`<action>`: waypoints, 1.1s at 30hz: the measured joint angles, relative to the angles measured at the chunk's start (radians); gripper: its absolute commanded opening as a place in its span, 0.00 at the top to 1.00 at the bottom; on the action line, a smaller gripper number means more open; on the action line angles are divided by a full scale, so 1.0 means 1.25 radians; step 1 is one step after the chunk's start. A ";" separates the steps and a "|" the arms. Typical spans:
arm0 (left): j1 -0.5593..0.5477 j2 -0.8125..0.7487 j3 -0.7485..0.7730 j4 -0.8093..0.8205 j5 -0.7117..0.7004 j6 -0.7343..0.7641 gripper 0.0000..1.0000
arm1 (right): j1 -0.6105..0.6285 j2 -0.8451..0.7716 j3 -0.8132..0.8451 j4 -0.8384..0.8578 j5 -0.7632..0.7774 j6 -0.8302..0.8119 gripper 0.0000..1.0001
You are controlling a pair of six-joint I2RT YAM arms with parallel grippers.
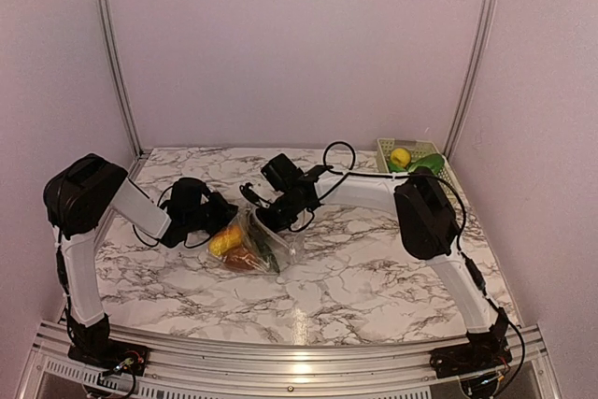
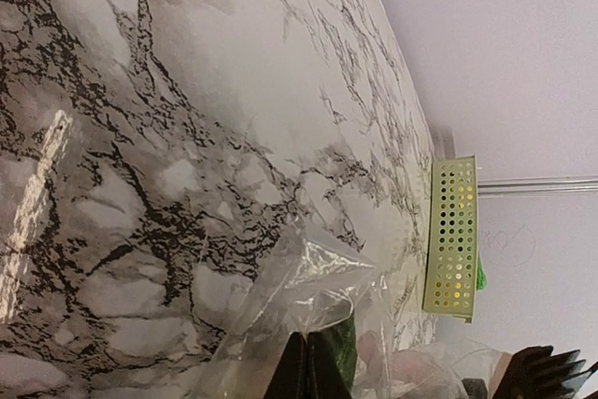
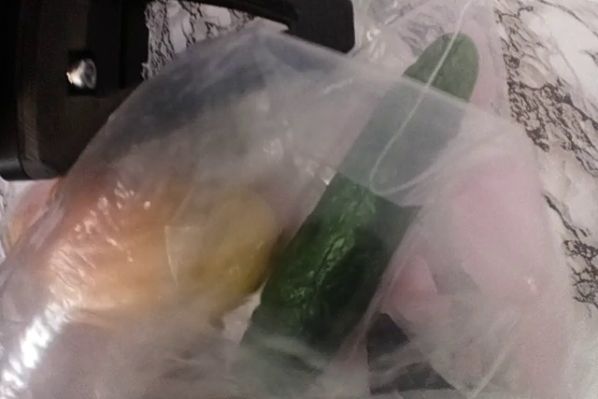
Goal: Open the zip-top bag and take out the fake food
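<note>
1. Zip-top bag (image 1: 254, 248): lies mid-table (image 1: 374, 277) between both tools; fake food (image 1: 229, 242) inside, including a cucumber.
2. Left tool (image 2: 308, 362): fingers pressed together, pinching the bag's film.
3. Right tool (image 1: 269, 220): against the bag; spread or gripping, cannot tell.
4. Basket (image 2: 451, 235): far right corner.

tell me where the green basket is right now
In the top view the green basket sits at the far right corner of the table, well right of the zip-top bag.
</note>
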 measured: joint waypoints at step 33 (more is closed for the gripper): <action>0.116 -0.055 0.037 -0.176 0.078 0.159 1.00 | -0.110 -0.277 -0.442 0.018 -0.035 -0.165 0.32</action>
